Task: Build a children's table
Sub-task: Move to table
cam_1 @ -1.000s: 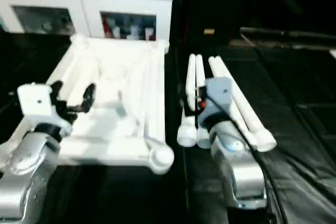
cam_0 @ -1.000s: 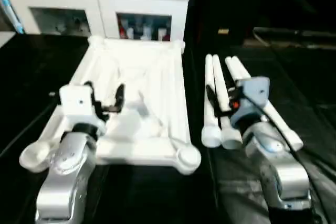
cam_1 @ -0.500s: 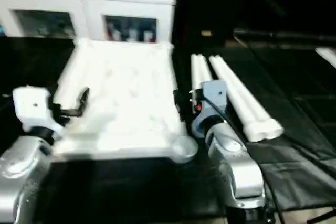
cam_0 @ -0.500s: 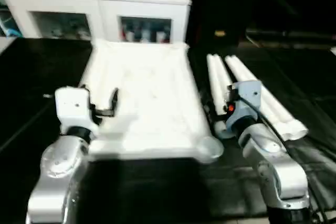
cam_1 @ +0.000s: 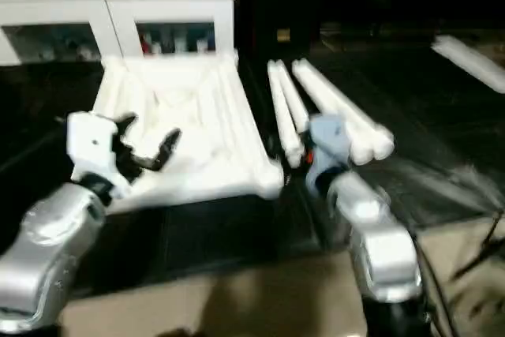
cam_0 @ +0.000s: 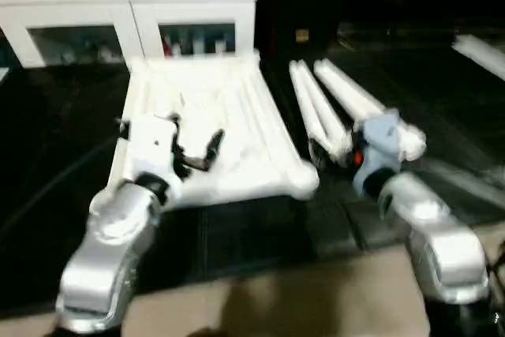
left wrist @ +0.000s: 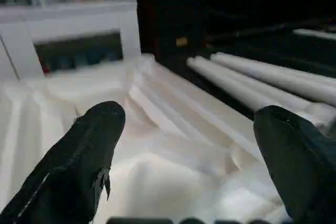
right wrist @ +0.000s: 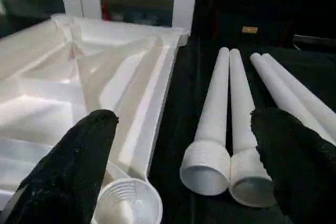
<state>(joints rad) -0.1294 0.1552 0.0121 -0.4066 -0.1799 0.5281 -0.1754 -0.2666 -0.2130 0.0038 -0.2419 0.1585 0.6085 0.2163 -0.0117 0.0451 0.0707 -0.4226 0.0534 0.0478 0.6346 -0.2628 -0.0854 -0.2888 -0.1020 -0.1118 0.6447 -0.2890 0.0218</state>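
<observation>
The build looks to be at its very start: the white table top (cam_0: 209, 128) lies upside down on the black mat (cam_0: 237, 234), ribbed underside up, and none of the 4 legs (right wrist: 218, 114) is fitted yet. They lie side by side on the mat just to the right of the top, wide open ends toward the robot. The left gripper (cam_0: 193, 144) hovers over the near part of the top with its 2 black fingers spread wide and nothing between them; the right gripper (right wrist: 184, 161) is likewise wide open and empty, poised above the near ends of the legs and the near right corner socket (right wrist: 128, 203). The next move probably calls for the right gripper to drop onto 1 leg, close on it near its wide end, and carry it to a socket while the left steadies the top. The legs lie touching in pairs, so picking 1 cleanly may nudge its neighbour. Behind stands a white cabinet (cam_0: 130, 13) with glass doors, well clear of the work.
</observation>
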